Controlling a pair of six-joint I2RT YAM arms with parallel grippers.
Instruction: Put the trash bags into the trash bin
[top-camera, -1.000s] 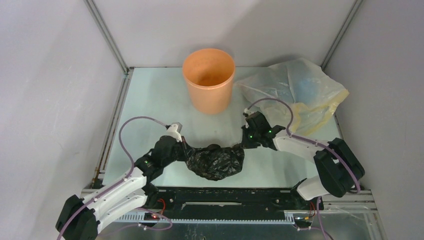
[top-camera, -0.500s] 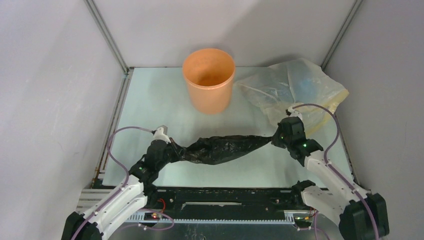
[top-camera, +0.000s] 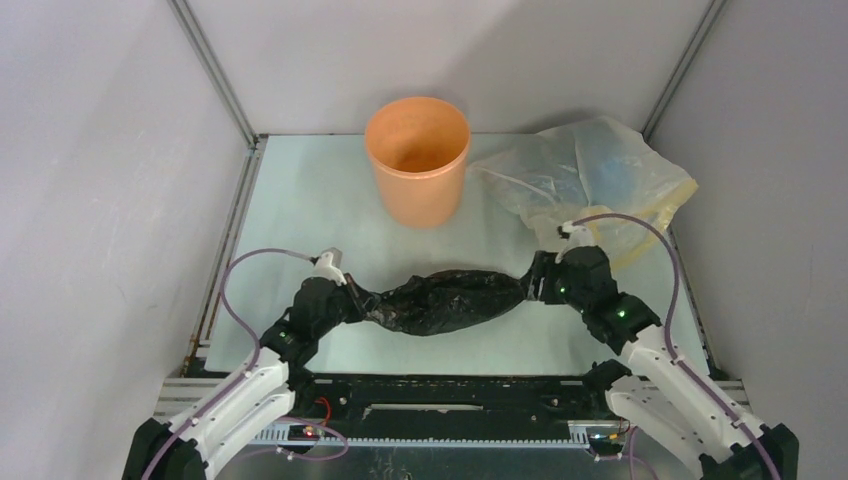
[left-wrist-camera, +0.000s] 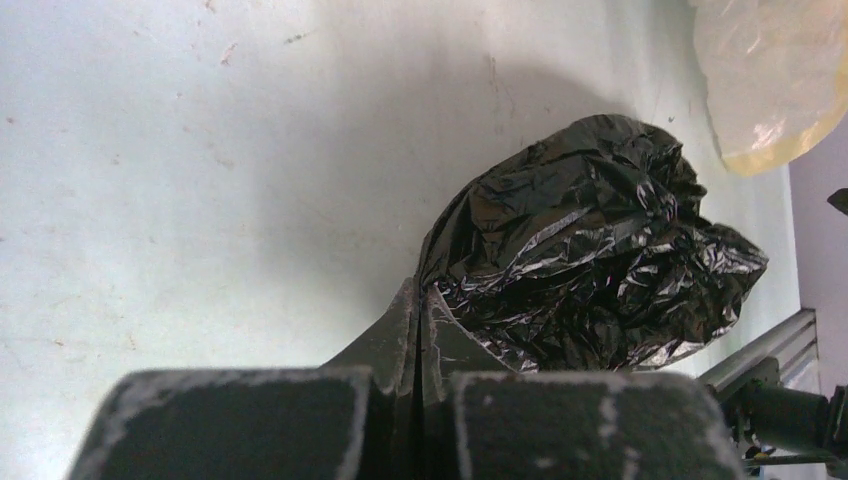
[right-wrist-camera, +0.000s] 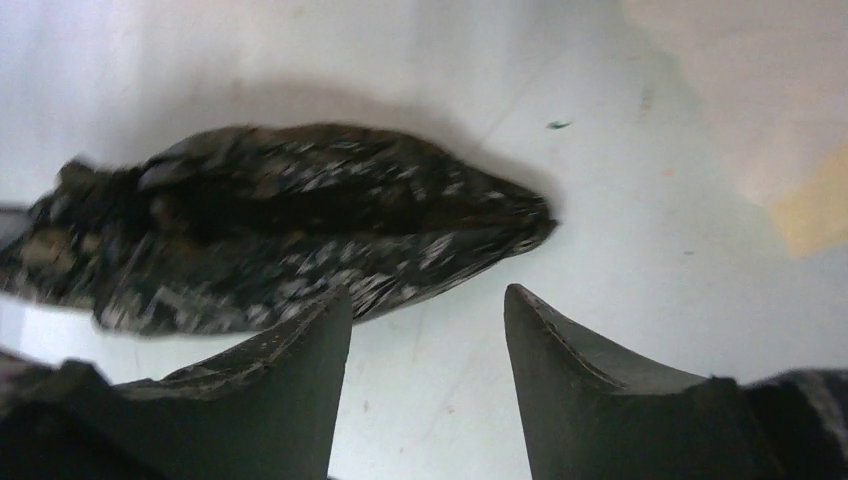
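Low, reaching inward, left arm (top-camera: 243, 385) pinching bag (top-camera: 445, 300)

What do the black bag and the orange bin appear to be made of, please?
The black bag: thin plastic film, glossy, with fine crinkles catching sharp highlights. The orange bin: apparently rigid moulded plastic, smooth matt walls with an even colour.

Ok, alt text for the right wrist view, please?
The right claw is open and holds nothing. The crumpled black bag stretches across the table just beyond it, its pointed end free. A pale yellowish bag blurs the top right corner.
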